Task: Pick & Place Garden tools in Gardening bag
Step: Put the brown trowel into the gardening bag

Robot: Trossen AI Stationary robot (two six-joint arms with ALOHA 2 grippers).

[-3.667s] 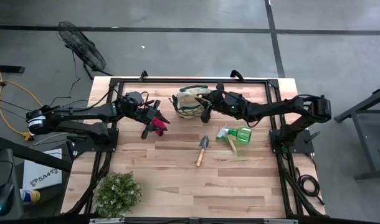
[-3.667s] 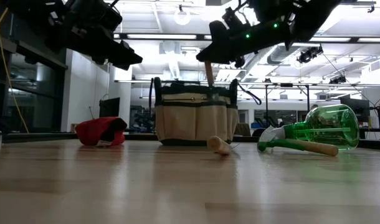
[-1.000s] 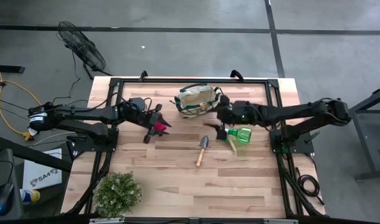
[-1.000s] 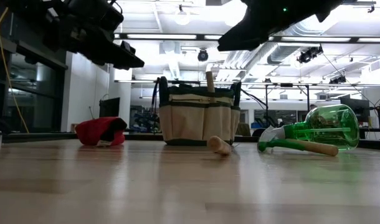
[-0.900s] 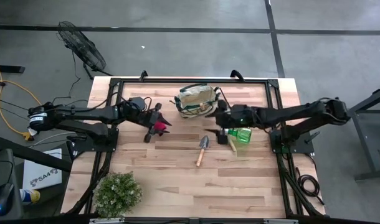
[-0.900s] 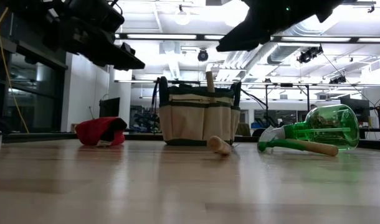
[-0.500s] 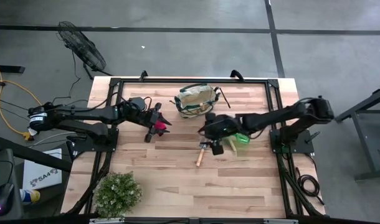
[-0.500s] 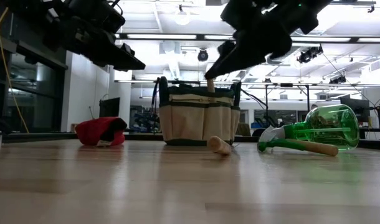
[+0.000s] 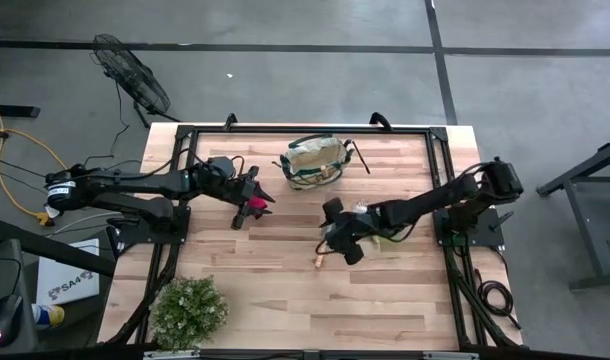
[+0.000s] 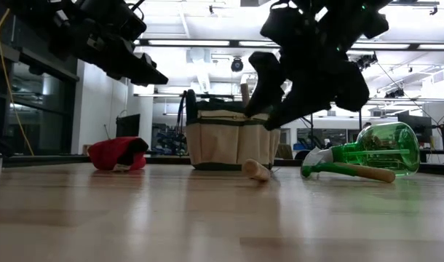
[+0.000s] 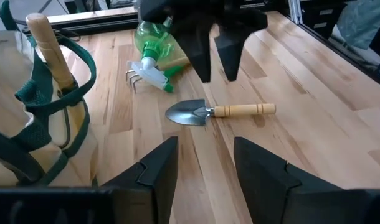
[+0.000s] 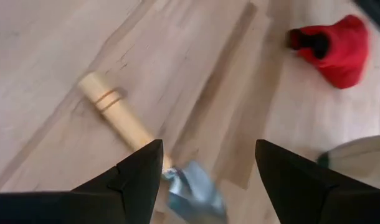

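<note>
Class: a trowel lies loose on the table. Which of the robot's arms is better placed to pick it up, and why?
The right. Its tool hangs open directly over the trowel, fingers either side of the handle. The left tool hovers farther off, above the red and black cloth bundle, beside the gardening bag.

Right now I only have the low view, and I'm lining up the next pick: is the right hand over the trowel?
Observer: Yes. From above, the right hand hangs over the blade end of the trowel.
Operator: Fingers open?
Observer: Open. Its wrist view shows the trowel's handle and blade between them, not gripped.
Operator: And the left hand?
Observer: The left hand is open and empty, raised near the red and black cloth bundle.
</note>
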